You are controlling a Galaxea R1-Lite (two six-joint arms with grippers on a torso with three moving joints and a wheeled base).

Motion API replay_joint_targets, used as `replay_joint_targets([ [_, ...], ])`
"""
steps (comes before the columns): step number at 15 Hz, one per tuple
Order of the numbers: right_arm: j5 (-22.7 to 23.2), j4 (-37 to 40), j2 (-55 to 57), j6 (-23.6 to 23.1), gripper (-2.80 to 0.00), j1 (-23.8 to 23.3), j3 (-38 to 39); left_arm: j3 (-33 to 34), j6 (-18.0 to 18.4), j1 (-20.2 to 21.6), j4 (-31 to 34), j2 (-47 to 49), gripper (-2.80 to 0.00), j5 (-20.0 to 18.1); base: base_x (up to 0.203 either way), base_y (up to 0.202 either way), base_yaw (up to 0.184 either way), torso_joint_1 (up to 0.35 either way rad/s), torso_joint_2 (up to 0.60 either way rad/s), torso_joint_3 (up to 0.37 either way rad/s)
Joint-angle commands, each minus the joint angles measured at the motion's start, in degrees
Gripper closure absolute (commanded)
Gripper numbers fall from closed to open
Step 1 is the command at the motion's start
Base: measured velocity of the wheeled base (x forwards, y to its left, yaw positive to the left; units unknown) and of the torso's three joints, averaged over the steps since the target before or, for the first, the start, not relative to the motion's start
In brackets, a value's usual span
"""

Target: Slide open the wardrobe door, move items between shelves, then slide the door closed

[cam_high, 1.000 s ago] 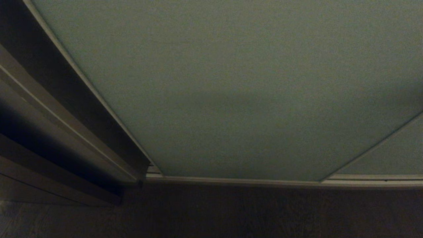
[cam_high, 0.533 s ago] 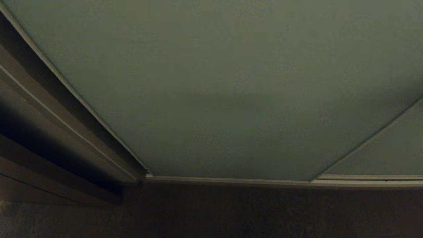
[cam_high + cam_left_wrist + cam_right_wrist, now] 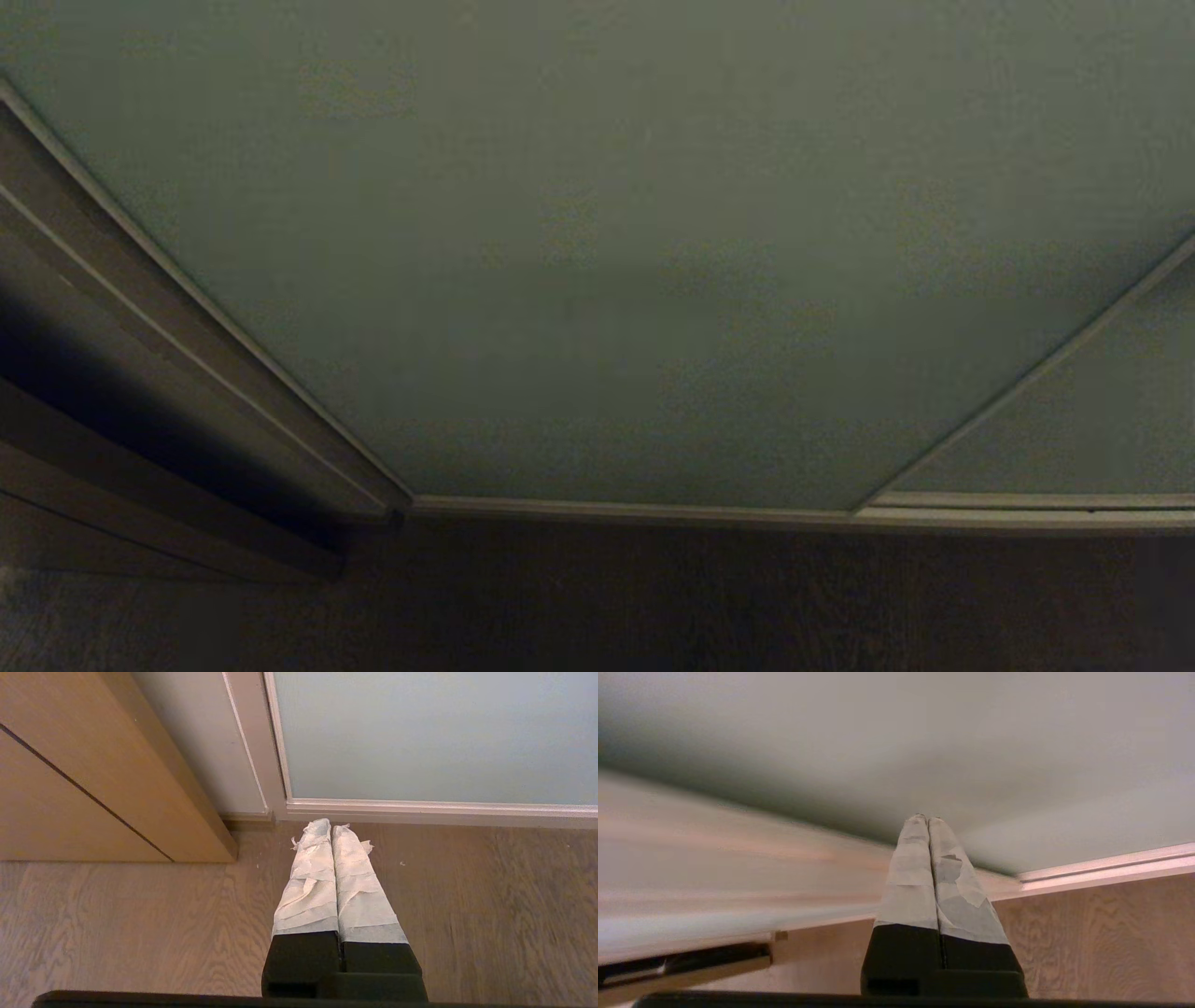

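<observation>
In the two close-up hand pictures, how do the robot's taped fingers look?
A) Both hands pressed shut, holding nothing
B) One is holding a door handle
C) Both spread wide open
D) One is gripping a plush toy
A: the left gripper over the wooden floor and the right gripper near the sliding door each show fingers pressed together, nothing between.

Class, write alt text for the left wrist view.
The shut left gripper, fingers wrapped in pale tape, points at the wooden floor just before the closed pale grey-green sliding wardrobe door. A light wooden cabinet stands beside it.
</observation>
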Motion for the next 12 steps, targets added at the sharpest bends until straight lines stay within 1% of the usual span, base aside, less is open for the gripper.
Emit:
replay_joint_targets([
  [1,0.2,0.1,-1.3,0.0,0.0,1.6,1.0,0.0,0.0,0.0,0.0,0.0,0.0,0.0,0.0,0.0,0.0,0.0,0.0,0.0],
  [4,0.0,0.0,-1.4,0.0,0.0,3.0,1.0,-0.1,0.0,0.0,0.0,0.0,0.0,0.0,0.0,0.0,0.0,0.0,0.0,0.0],
  [12,0.0,0.0,-1.6,-0.1,0.0,3.4,1.9,-0.1,0.0,0.0,0.0,0.0,0.0,0.0,0.0,0.0,0.0,0.0,0.0,0.0],
])
